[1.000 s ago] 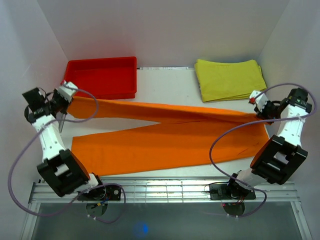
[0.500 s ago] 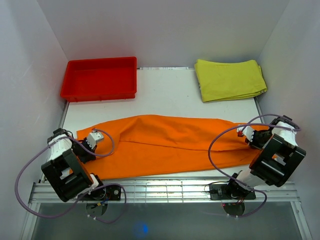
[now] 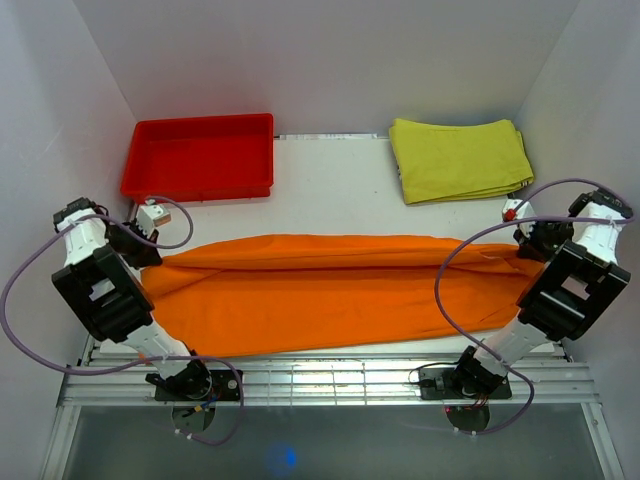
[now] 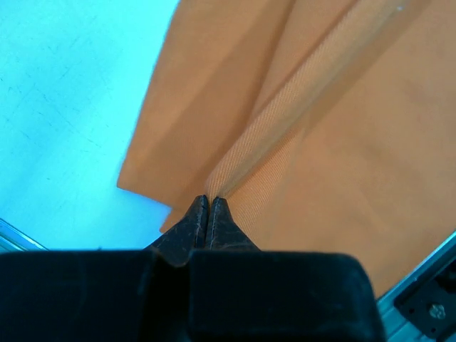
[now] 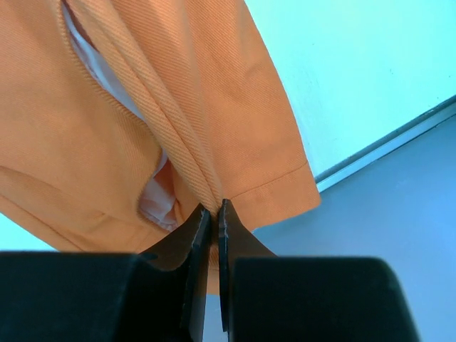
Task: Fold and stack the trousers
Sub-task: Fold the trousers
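Observation:
The orange trousers [image 3: 340,290] lie across the table as one long band, one leg folded over the other. My left gripper [image 3: 148,252] is at their left end, shut on a ridge of the fabric [image 4: 342,142], its fingertips [image 4: 209,203] pressed together on the cloth. My right gripper [image 3: 530,245] is at the right end, shut on a thick seam by the hem [image 5: 178,85]; pale pocket lining shows there and the jaws [image 5: 214,210] stand a cloth's thickness apart.
A red plastic tray [image 3: 200,190] stands at the back left. A folded yellow-green cloth [image 3: 458,160] lies at the back right. White walls close in on both sides. A metal rail [image 3: 330,375] runs along the near edge.
The far leg, spread apart a second ago, has been carried over onto the near leg. Both grippers swung down towards the near edge, then came back to the ends of the band.

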Robot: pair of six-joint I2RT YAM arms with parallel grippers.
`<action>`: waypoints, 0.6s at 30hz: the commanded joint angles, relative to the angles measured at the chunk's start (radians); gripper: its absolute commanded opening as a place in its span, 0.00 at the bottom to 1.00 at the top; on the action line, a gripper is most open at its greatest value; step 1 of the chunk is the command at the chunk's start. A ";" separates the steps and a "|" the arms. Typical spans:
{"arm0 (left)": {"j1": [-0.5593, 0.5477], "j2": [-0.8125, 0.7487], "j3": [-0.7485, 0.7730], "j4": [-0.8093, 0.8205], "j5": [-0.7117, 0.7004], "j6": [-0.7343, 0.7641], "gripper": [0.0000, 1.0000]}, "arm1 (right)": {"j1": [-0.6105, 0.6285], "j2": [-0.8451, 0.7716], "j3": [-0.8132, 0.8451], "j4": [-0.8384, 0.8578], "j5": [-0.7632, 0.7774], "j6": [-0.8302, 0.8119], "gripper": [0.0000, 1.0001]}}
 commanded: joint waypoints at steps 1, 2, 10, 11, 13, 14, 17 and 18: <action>0.052 -0.093 0.026 -0.206 -0.076 0.194 0.00 | -0.056 -0.045 0.027 -0.032 0.046 -0.071 0.08; 0.057 -0.122 -0.003 -0.207 -0.108 0.199 0.00 | -0.065 -0.058 0.007 -0.032 0.057 -0.096 0.08; 0.171 -0.307 -0.466 -0.141 -0.423 0.383 0.00 | -0.131 -0.140 -0.219 0.040 0.192 -0.295 0.08; 0.171 -0.292 -0.493 -0.103 -0.423 0.348 0.00 | -0.128 -0.145 -0.271 0.050 0.201 -0.303 0.08; 0.171 -0.230 -0.530 0.020 -0.428 0.251 0.00 | -0.114 -0.157 -0.325 0.107 0.239 -0.309 0.08; 0.171 -0.207 -0.551 0.064 -0.429 0.211 0.00 | -0.111 -0.162 -0.348 0.124 0.251 -0.310 0.08; 0.159 -0.103 -0.547 0.201 -0.429 0.068 0.00 | -0.096 -0.147 -0.391 0.155 0.291 -0.283 0.08; 0.155 -0.075 -0.516 0.253 -0.422 0.024 0.00 | -0.082 -0.130 -0.385 0.158 0.296 -0.266 0.08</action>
